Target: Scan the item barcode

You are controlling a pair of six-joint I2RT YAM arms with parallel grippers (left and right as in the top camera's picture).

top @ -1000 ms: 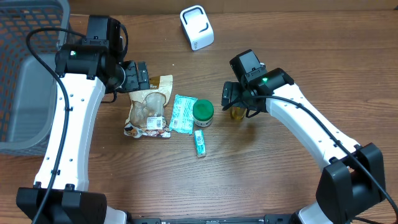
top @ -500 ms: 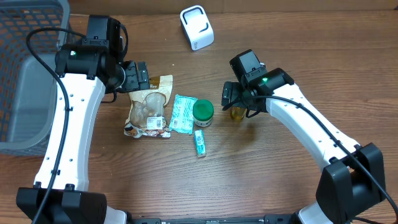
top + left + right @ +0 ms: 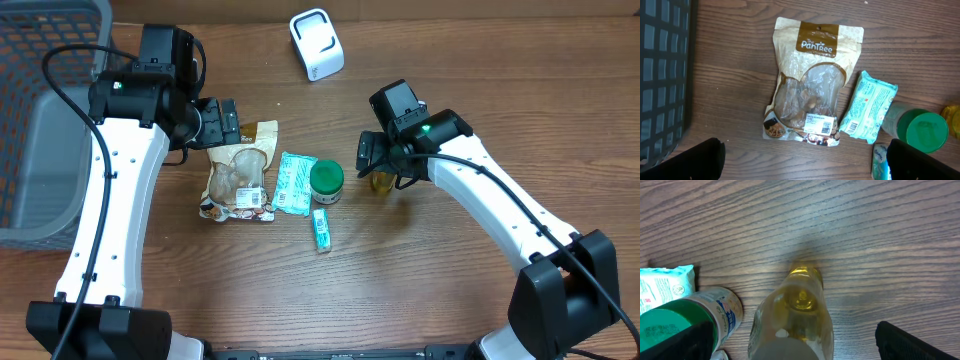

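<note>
Several grocery items lie mid-table: a tan snack pouch [image 3: 238,175] [image 3: 812,80] with a white barcode label [image 3: 819,123], a teal wipes pack [image 3: 294,182] [image 3: 867,112], a green-lidded jar [image 3: 326,181] [image 3: 690,320], a small tissue pack [image 3: 320,229] and a yellow bottle [image 3: 382,181] [image 3: 797,315]. The white scanner [image 3: 316,44] stands at the back. My left gripper [image 3: 222,122] [image 3: 802,167] hangs open above the pouch's far end, holding nothing. My right gripper [image 3: 372,160] [image 3: 795,347] is open, its fingers [image 3: 912,342] wide on either side of the bottle and apart from it.
A dark mesh basket [image 3: 40,120] [image 3: 662,75] fills the left edge, close to my left arm. The jar stands right beside the bottle, under my right gripper's left finger [image 3: 680,342]. Bare wood lies toward the front of the table [image 3: 420,290].
</note>
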